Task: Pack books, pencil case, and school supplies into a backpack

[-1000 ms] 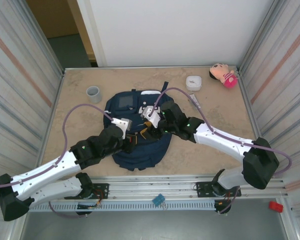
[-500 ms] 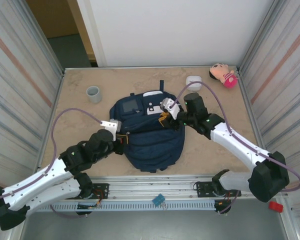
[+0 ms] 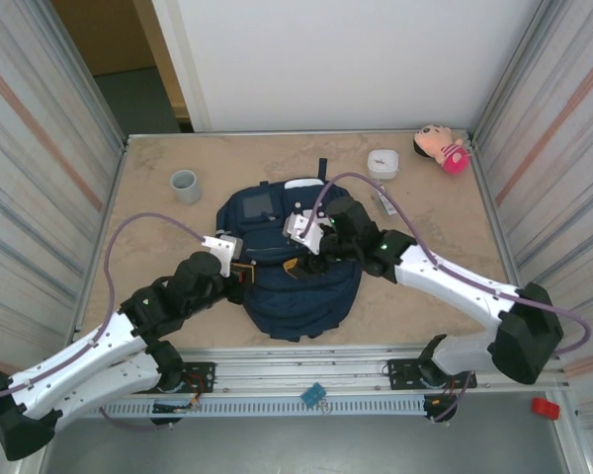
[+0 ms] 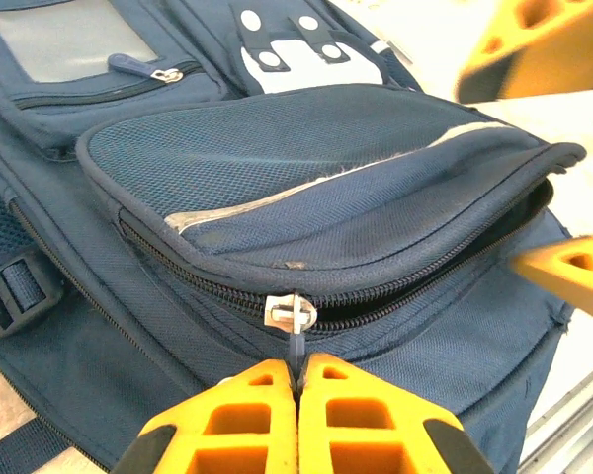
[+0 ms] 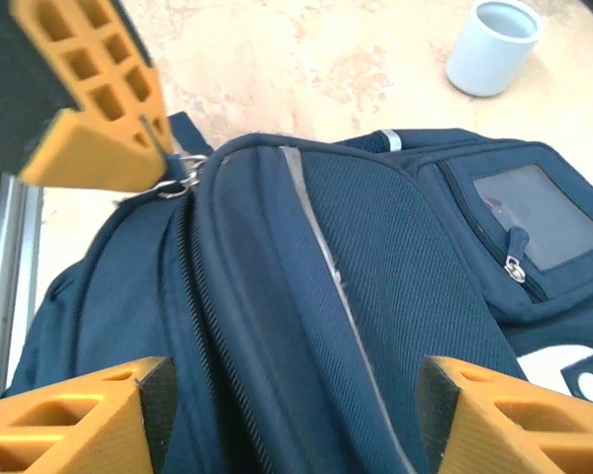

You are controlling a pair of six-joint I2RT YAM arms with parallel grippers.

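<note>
while the left gripper [image 4: 298, 380] clamps the zip pull [image 4: 292, 314] on the backpack [image 4: 316, 188], the right gripper [image 5: 292, 395], jaws apart, seemingly straddles its flap [image 5: 376, 247] beyond.

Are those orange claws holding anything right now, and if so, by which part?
The left gripper pinches the zipper pull on the backpack, just below the slider. The right gripper hangs open over the backpack, holding nothing.

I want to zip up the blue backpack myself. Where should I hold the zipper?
Pinch the thin pull tab hanging under the metal slider, coming from below the pocket flap, like the left gripper shut on it. The slider hugs the fabric; the tab hangs down between the gripper's closed fingers.
</note>
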